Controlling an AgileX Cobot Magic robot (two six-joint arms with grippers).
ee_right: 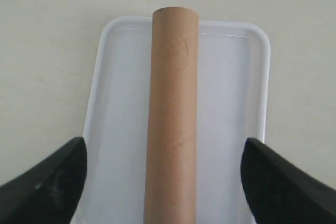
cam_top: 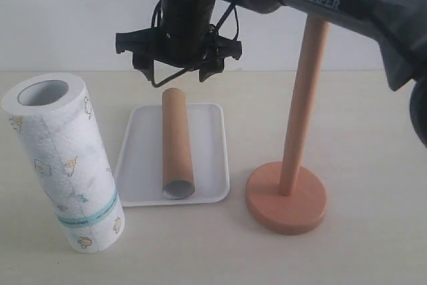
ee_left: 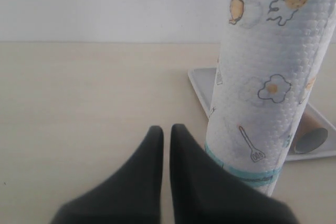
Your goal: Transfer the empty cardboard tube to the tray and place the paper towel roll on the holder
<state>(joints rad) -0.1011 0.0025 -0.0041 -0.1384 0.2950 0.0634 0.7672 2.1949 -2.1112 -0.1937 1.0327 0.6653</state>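
The right claw (cam_top: 177,71) hangs spread wide and empty above the far end of the tray (cam_top: 140,158), clear of everything. Directly below it the empty cardboard tube (cam_top: 177,141) lies in the tray, running lengthwise down the middle. In the right wrist view each finger (ee_right: 47,182) stands well out from the tube, about over the tray's long rims, with bare white tray floor on both sides of the tube. The tube's far end reaches just past the far rim, and its near end sits close to the near rim.

The tube is plain brown cardboard, slim and hollow, with a greyish inside at its open near end.

The left claw (ee_left: 165,132) is drawn to a thin slit with nothing in it, well above the surface (cam_top: 373,245). The paper towel roll (ee_left: 262,93) stands on end just beside one of its fingers; I cannot tell whether they touch. The roll is white and embossed, with small cartoon prints and a teal band near its base.

Off to the right claw's other side, apart from the tray, the wooden holder (cam_top: 297,131) stands upright, its pole bare.

The surface is pale beige, backed by a plain white wall (cam_top: 67,11).
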